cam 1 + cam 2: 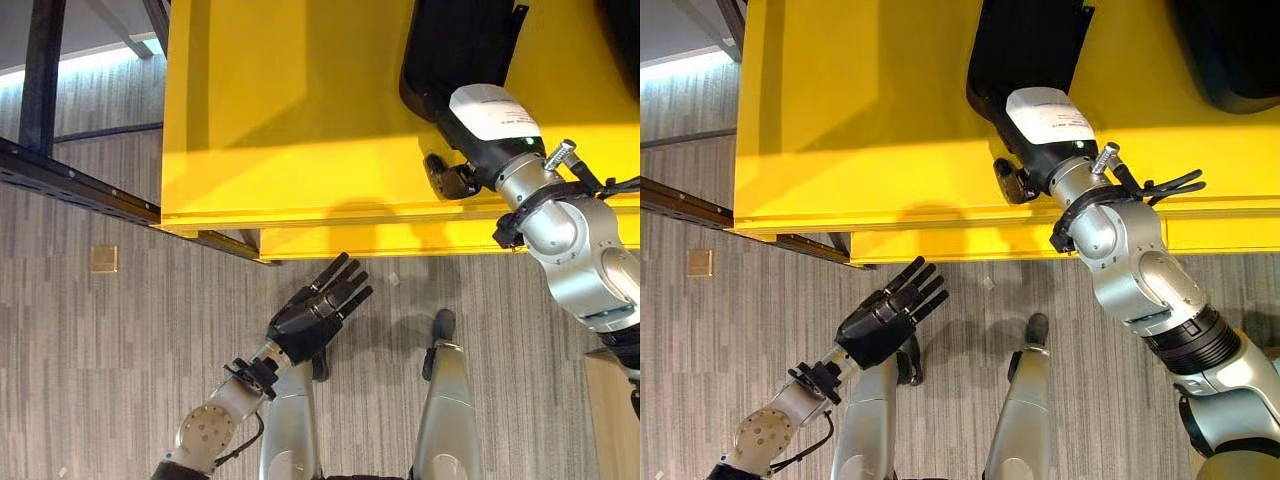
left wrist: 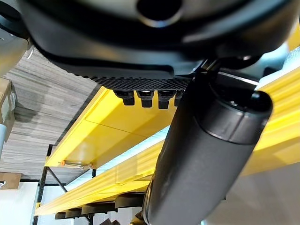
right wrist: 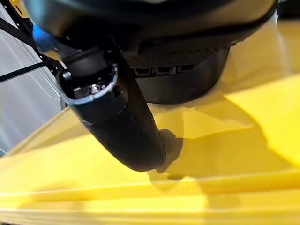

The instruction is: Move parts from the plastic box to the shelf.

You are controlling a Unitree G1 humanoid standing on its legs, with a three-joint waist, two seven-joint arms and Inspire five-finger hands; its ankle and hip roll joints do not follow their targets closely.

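A black part (image 1: 455, 40) lies on the yellow shelf (image 1: 280, 120) near its front edge. My right hand (image 1: 490, 125) rests against the near end of that part. Its fingers run straight onto the part, and its thumb (image 3: 117, 122) stands apart, with its tip down on the yellow surface. In the right wrist view the black part (image 3: 187, 86) shows just past the fingers. My left hand (image 1: 315, 310) hangs open over the floor in front of the shelf, fingers straight and holding nothing.
A second black part (image 1: 1230, 50) lies on the shelf further right. A lower yellow ledge (image 1: 400, 240) juts out under the shelf's front edge. A dark metal frame (image 1: 45, 80) stands to the left, above grey floor with a brass plate (image 1: 104, 259).
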